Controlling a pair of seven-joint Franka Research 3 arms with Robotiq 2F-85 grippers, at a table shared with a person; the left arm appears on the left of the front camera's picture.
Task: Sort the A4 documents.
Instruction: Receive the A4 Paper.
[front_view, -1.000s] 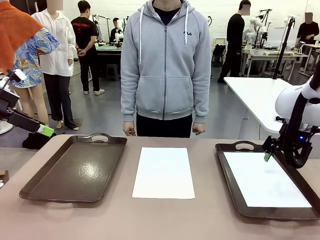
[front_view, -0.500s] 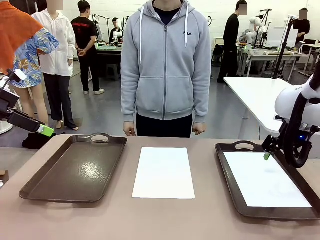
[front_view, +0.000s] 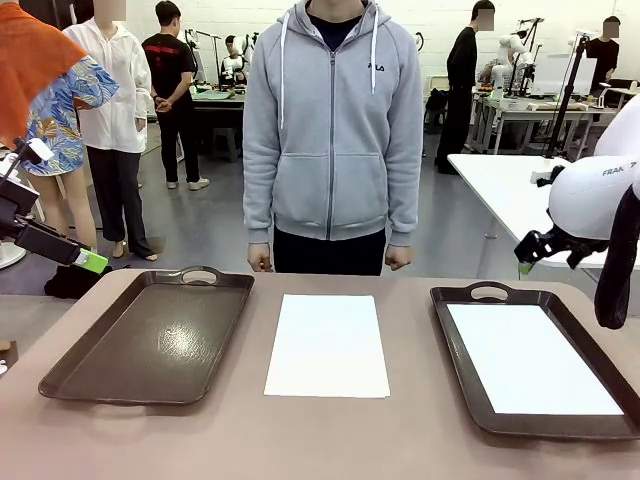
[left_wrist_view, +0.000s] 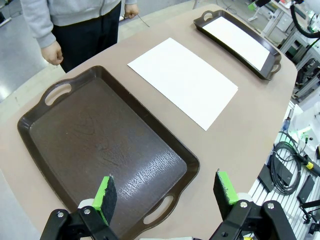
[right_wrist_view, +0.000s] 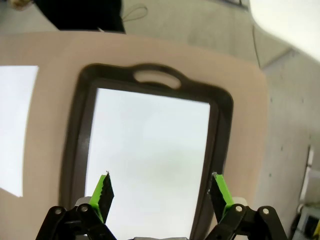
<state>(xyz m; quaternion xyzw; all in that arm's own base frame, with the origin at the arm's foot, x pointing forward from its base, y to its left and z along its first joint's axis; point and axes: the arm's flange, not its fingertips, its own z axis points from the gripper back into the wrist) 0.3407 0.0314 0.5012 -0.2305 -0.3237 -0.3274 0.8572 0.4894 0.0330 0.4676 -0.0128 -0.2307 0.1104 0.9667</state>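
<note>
The loose A4 document lies flat on the bare desk, ahead of the left end effector and beyond the long rim of the empty left tray that sits just below its fingers; a second A4 document rests inside the right tray, straight beneath the right end effector; both sheets look thin, very light and floppy, lying flush with no lifted edge, so a sheet will likely skate when nudged and crease if pinched hard; the better hold is probably a corner or a short edge, with one pad pressing down and drawing the paper into a small buckle that the other pad can close on; the left arm hangs off the desk's near left side, wrist tilted so that its fingers look down across the tray towards the loose sheet, jaws spread wide with nothing between them; the right arm is raised above the handle end of the right tray, pointing down at its sheet, jaws equally wide and empty; the person's hands hang closed at the far edge, well apart from both sheets.
</note>
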